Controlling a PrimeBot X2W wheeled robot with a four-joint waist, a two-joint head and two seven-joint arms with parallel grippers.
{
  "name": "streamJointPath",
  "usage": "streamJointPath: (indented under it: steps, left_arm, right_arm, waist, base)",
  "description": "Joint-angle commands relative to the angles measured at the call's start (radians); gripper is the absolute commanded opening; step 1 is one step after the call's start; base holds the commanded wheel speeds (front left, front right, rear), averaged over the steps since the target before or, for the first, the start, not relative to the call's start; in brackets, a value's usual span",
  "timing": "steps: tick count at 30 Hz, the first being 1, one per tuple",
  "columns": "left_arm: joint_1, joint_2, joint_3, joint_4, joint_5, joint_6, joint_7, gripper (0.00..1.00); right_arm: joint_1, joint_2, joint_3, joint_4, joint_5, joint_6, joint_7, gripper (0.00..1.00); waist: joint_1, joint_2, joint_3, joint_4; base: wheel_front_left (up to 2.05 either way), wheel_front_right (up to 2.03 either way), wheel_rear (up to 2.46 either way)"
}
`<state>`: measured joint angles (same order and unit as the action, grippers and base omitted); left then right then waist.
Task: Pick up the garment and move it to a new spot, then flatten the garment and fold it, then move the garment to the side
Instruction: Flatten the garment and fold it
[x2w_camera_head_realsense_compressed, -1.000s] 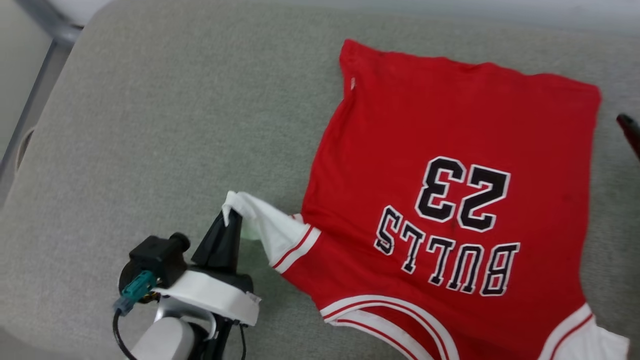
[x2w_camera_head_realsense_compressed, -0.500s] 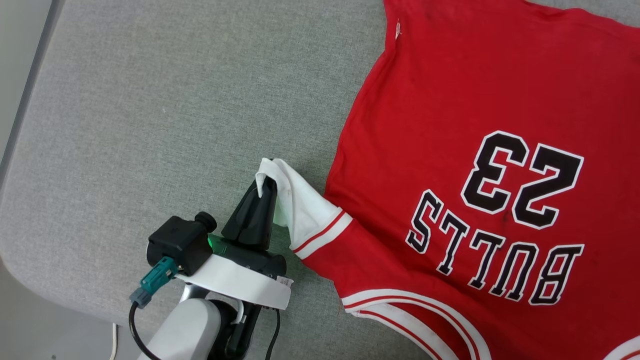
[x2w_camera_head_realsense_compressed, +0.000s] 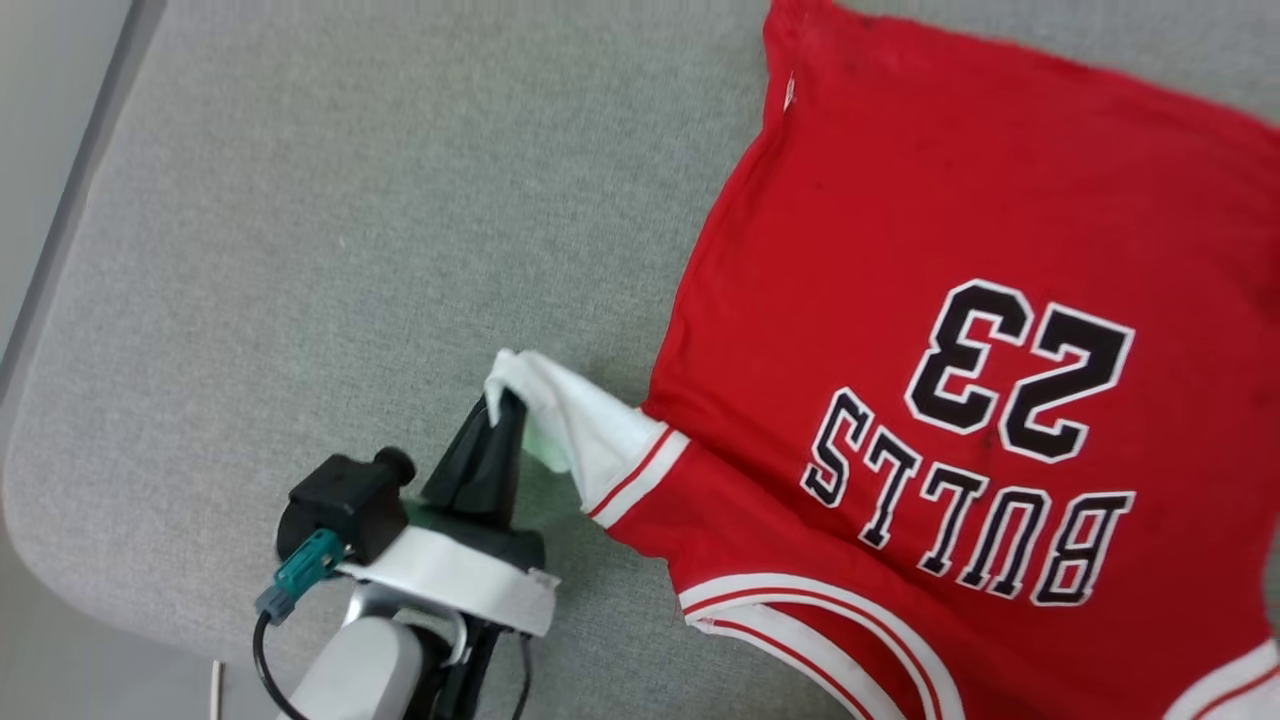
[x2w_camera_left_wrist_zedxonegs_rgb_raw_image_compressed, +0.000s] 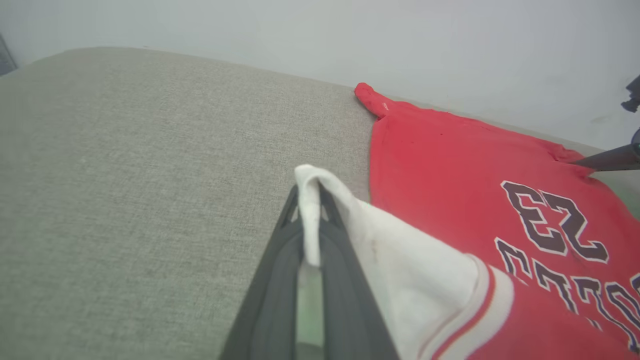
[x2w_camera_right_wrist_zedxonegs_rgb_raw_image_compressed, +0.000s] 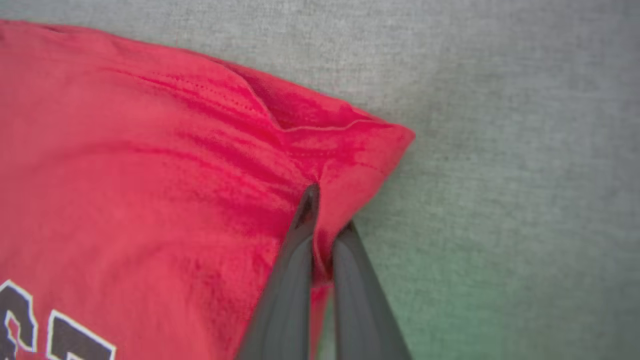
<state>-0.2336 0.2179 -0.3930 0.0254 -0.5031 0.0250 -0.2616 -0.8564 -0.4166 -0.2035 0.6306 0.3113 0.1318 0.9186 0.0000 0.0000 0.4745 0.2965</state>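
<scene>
The garment (x2w_camera_head_realsense_compressed: 900, 250), a red jersey with "BULLS 23" lettering, lies spread on the grey cushion with the lettering upside down in the head view. My left gripper (x2w_camera_head_realsense_compressed: 497, 408) is shut on the tip of its white sleeve (x2w_camera_head_realsense_compressed: 585, 435), lifting it a little off the cushion. The left wrist view has the white cloth pinched between the left gripper (x2w_camera_left_wrist_zedxonegs_rgb_raw_image_compressed: 309, 192) fingers. In the right wrist view my right gripper (x2w_camera_right_wrist_zedxonegs_rgb_raw_image_compressed: 327, 210) is shut on a fold at a red hem corner of the garment (x2w_camera_right_wrist_zedxonegs_rgb_raw_image_compressed: 150, 150). One right finger (x2w_camera_left_wrist_zedxonegs_rgb_raw_image_compressed: 607, 159) touches the shirt's far corner.
The grey padded cushion (x2w_camera_head_realsense_compressed: 350, 250) has a rounded edge at the left and lower left, with pale floor (x2w_camera_head_realsense_compressed: 40, 150) beyond it. A pale wall (x2w_camera_left_wrist_zedxonegs_rgb_raw_image_compressed: 350, 40) stands behind the cushion. Bare cushion lies left of the shirt.
The head camera has shifted, so the whole picture moved. My left gripper keeps its hold on the white sleeve. The right gripper has closed on the red corner.
</scene>
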Motion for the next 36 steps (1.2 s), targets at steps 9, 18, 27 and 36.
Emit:
streamJointPath:
  steps: [9, 18, 27, 36]
  left_arm:
    - [0.138, 0.06, 0.054, 0.062, -0.041, 0.047, 0.028, 0.0]
    - [0.229, 0.109, 0.085, 0.063, -0.069, 0.082, 0.071, 0.0]
    - [0.269, 0.125, 0.098, 0.074, -0.091, 0.094, 0.09, 0.0]
    - [0.246, 0.131, 0.086, 0.075, -0.085, 0.102, 0.111, 0.0]
  right_arm:
    - [0.378, -0.018, -0.001, -0.201, 0.091, -0.002, -0.076, 0.0]
    - [0.828, 0.131, -0.126, -0.471, 0.117, -0.002, -0.084, 0.0]
    - [1.111, 0.339, -0.196, -0.556, 0.123, -0.002, -0.112, 0.0]
    - [1.031, 0.366, -0.185, -0.526, 0.17, -0.002, -0.487, 1.0]
  waist:
    - [0.0, 0.0, -0.261, -0.139]
    - [0.0, 0.0, -0.362, -0.238]
    - [0.0, 0.0, -0.39, -0.3]
    - [0.0, 0.0, -0.38, -0.308]
  base:
    - [0.0, 0.0, 0.0]
    - [0.0, 0.0, 0.0]
    - [0.0, 0.0, 0.0]
    - [0.0, 0.0, 0.0]
